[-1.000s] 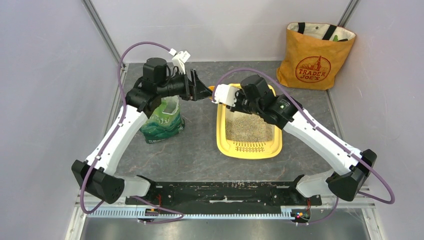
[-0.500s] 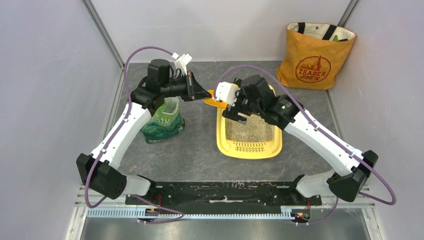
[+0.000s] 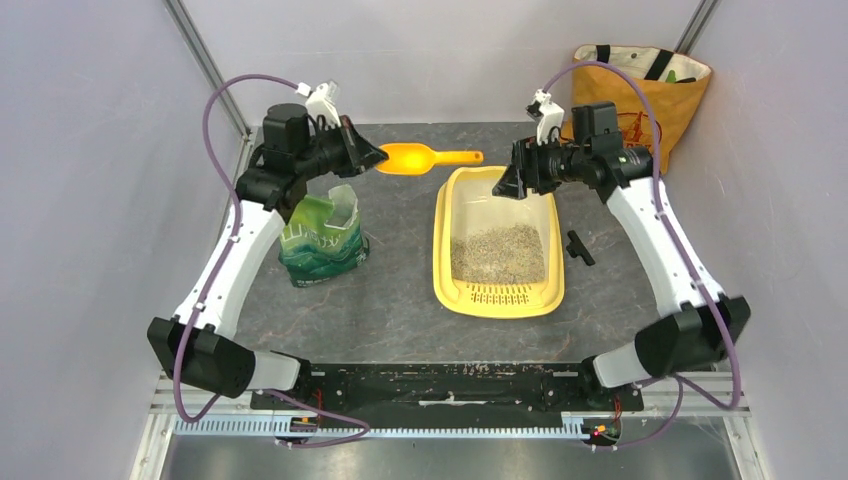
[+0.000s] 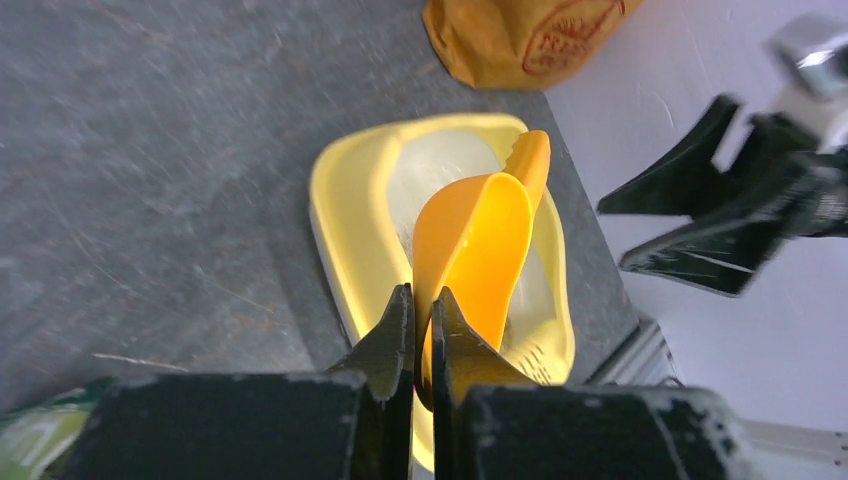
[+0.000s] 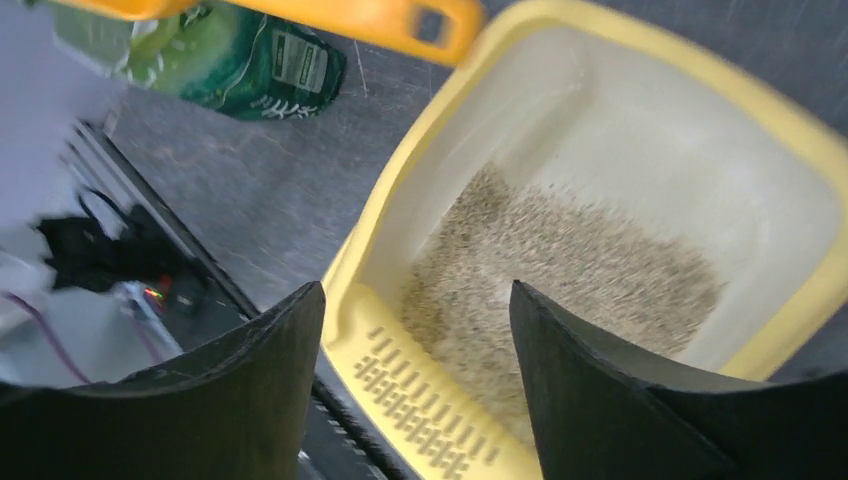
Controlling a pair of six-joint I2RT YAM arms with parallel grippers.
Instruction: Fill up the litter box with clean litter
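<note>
The yellow litter box lies at the table's centre with its slotted grate toward the near side. Grey-beige clean litter covers the near half of its pale floor. My left gripper is shut on the bowl edge of an orange scoop, held in the air left of the box's far end and above the green litter bag. In the left wrist view the fingers pinch the scoop at my left gripper. My right gripper hangs open and empty over the box's far end.
An orange tote bag stands in the far right corner. A small black piece lies on the table just right of the box. White walls close in both sides, and the arms' base rail runs along the near edge.
My left gripper shut on the scoop and carried it left, away from the box. My right gripper opened, let the scoop go and drew back slightly to the right.
</note>
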